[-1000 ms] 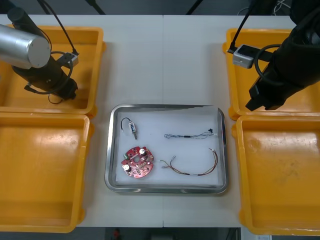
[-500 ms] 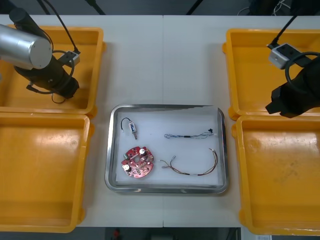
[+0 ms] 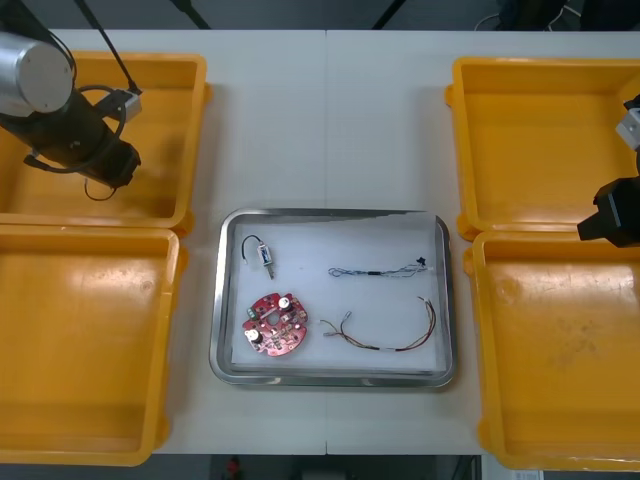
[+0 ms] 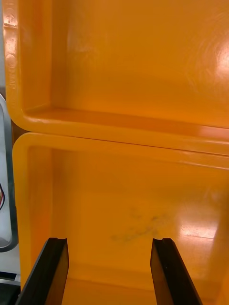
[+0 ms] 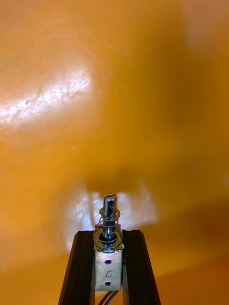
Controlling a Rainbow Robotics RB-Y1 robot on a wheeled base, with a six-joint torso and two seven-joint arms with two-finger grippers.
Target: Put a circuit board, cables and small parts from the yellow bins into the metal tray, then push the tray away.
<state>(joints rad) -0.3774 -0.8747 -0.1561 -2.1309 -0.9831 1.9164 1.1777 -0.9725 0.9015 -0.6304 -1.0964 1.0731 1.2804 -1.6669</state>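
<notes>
My left gripper [image 3: 118, 168] hangs over the far left yellow bin [image 3: 170, 140]. In the left wrist view its fingers [image 5: 82, 267] are shut on a small metal part [image 5: 108, 259] with a pin and spring, held just above the orange bin floor [image 5: 119, 95]. In the metal tray [image 3: 330, 375] lie a round red circuit board [image 3: 275, 325], another small metal part [image 3: 263, 255], a twisted blue and white cable [image 3: 375, 270] and a red and yellow cable [image 3: 385, 337]. My right gripper [image 4: 109, 242] stands open with nothing in it over the near right bin [image 4: 119, 190].
Two yellow bins flank the tray on each side: near left bin [image 3: 85, 440], far right bin [image 3: 540, 60], near right bin [image 3: 560, 440]. The right arm [image 3: 612, 213] sits at the table's right edge. The tray's rim [image 4: 5, 228] shows beside the right fingers.
My left gripper has shut on the small metal part and drifted left in the far left bin. The right arm has pulled back from the far right bin toward the right edge.
</notes>
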